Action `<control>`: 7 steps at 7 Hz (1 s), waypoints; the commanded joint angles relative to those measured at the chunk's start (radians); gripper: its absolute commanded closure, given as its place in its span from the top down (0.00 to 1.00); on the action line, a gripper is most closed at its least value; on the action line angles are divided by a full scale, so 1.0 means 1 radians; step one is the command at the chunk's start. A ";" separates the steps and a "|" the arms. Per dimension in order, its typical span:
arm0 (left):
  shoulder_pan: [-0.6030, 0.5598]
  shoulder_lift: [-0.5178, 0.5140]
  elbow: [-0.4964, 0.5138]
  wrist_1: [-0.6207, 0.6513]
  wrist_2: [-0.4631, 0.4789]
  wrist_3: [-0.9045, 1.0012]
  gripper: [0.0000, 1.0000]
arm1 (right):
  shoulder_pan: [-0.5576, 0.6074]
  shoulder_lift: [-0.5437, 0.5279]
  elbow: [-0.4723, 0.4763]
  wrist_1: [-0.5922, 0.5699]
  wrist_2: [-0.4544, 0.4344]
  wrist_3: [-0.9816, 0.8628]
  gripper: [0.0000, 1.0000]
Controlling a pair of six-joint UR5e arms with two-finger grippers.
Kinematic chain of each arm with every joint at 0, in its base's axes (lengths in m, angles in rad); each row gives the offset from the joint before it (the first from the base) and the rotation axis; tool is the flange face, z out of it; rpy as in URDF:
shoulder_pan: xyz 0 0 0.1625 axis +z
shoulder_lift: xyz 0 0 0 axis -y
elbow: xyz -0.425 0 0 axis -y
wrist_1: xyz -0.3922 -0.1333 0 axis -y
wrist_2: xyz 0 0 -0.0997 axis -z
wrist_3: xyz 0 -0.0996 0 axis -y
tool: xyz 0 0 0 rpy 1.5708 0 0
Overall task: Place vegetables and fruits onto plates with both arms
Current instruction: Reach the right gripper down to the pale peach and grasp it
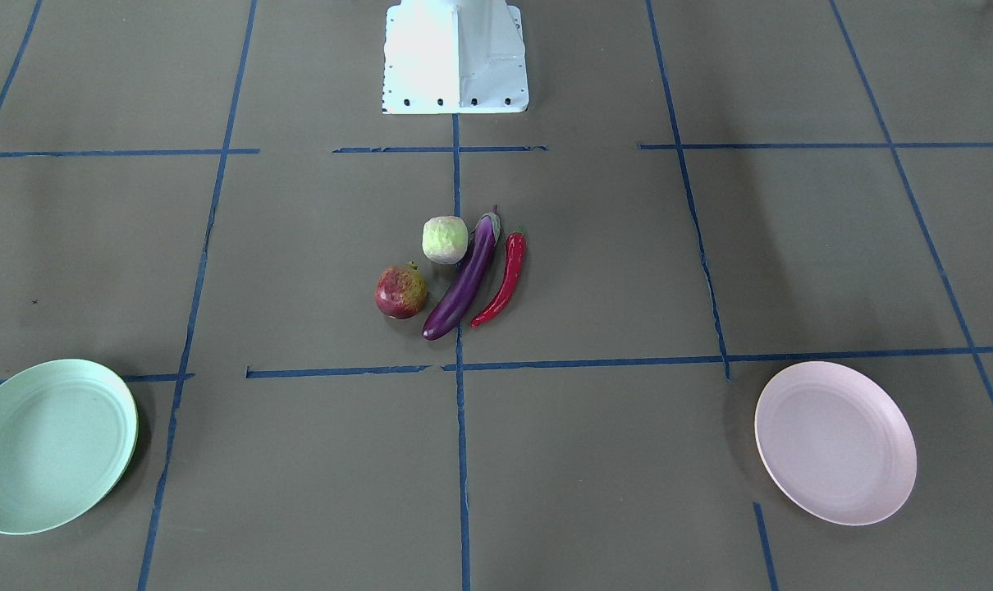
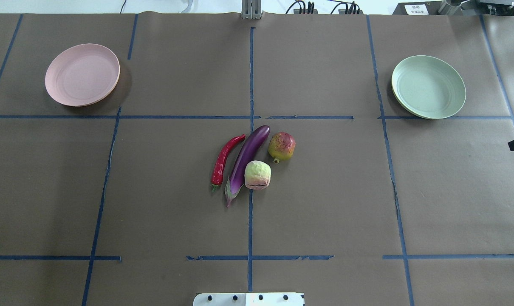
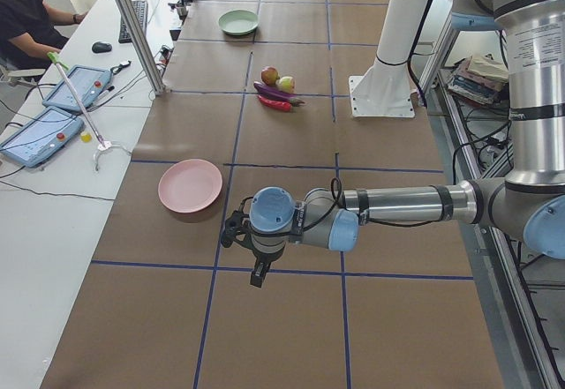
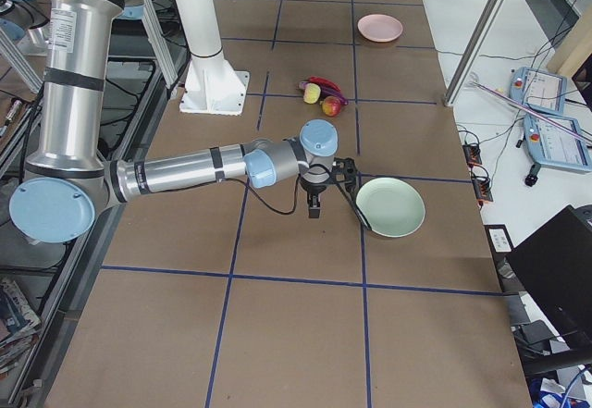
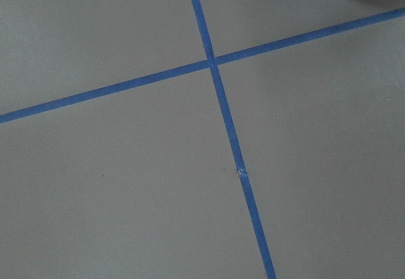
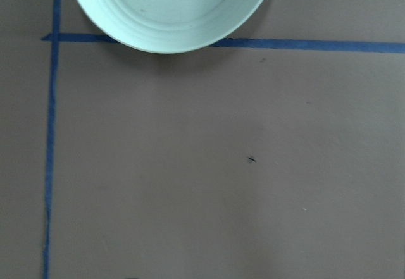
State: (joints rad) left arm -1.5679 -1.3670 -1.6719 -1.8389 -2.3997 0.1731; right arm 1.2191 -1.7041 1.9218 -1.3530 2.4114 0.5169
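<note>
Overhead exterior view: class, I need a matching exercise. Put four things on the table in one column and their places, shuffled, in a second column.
Things
1. slim curved red chili pepper
2. mottled red-yellow pomegranate
3. pale pink round plate
4. pale mint-green round plate

Places (overhead view)
A. far side of the table, right
B. just left of the long glossy purple eggplant
C. far side of the table, left
D. right of the eggplant's rounded end

Pairs: 1-B, 2-D, 3-C, 4-A
</note>
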 commanded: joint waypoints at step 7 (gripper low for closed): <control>0.014 0.011 0.004 -0.046 -0.013 -0.102 1.00 | -0.716 0.753 -0.080 -0.110 -0.541 1.168 1.00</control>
State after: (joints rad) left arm -1.5586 -1.3528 -1.6674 -1.8853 -2.4134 0.0949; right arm 0.5650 -1.0737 1.9065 -1.3808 1.9563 1.6180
